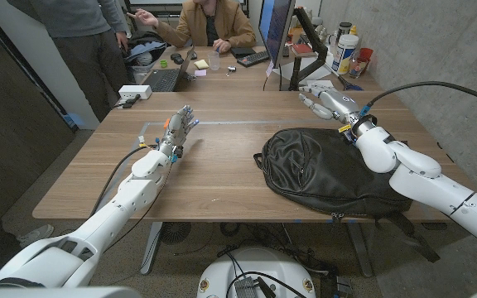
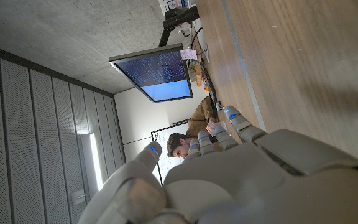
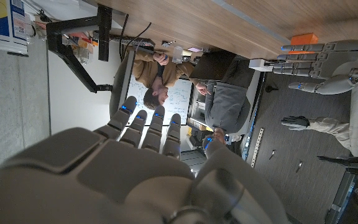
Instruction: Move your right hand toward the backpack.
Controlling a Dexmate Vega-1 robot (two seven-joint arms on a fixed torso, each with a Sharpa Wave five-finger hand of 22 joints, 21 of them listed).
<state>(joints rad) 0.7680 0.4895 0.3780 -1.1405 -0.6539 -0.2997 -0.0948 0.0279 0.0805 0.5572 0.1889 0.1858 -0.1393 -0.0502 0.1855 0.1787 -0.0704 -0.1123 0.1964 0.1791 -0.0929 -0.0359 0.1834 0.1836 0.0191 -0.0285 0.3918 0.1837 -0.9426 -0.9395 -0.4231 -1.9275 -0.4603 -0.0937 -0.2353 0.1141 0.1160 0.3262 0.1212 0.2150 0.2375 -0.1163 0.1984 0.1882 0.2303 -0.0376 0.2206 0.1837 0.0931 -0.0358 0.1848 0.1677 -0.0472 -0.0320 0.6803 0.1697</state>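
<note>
Backpack (image 1: 330, 170) lying on table (image 1: 222, 165), right hand (image 1: 325, 101) empty, fingers apart, just beyond it

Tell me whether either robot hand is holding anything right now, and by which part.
Nothing is held. The left hand is over bare table, fingers apart. The right hand is beyond the black backpack, fingers extended and holding nothing.

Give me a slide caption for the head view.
Right hand hovers open beyond the black backpack; left hand waits open over the wooden table.
</note>
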